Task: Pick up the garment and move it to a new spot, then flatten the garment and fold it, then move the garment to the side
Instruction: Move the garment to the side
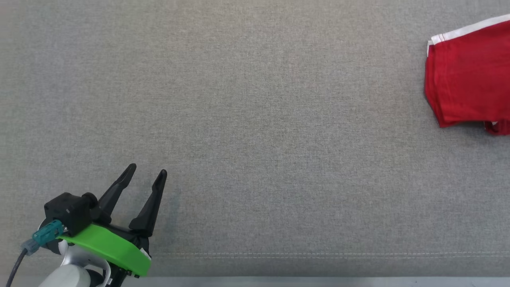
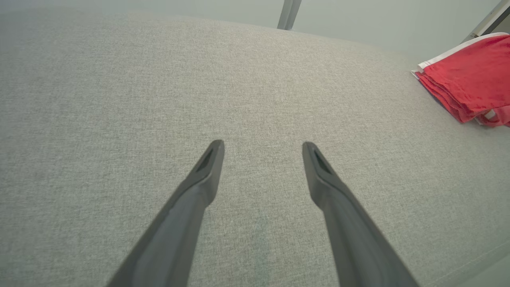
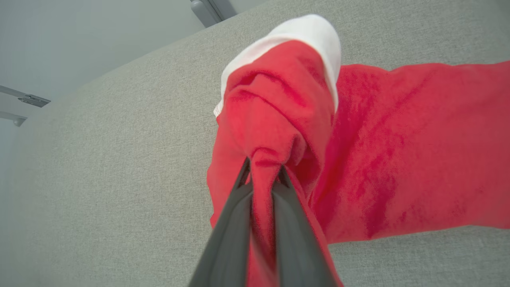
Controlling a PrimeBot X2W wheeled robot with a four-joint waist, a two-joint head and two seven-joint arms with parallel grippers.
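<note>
The garment [image 1: 470, 75] is a red shirt with white trim, folded into a stack at the far right edge of the grey cloth surface, partly cut off by the head view. It lies at the upper right of the left wrist view as a layered red pile, the garment [image 2: 466, 87]. In the right wrist view my right gripper [image 3: 263, 169] is shut on a bunched fold of the garment [image 3: 382, 151], whose white-edged part lifts above the fingers. My left gripper [image 1: 146, 172] stands open at the lower left, far from the shirt, with bare cloth between its fingers [image 2: 207, 167].
A grey fabric-covered table [image 1: 255, 119] spreads across the head view, with a stitched seam near its front edge [image 1: 318, 254]. Beyond its far edge a pale wall and metal frame parts [image 2: 289, 14] show.
</note>
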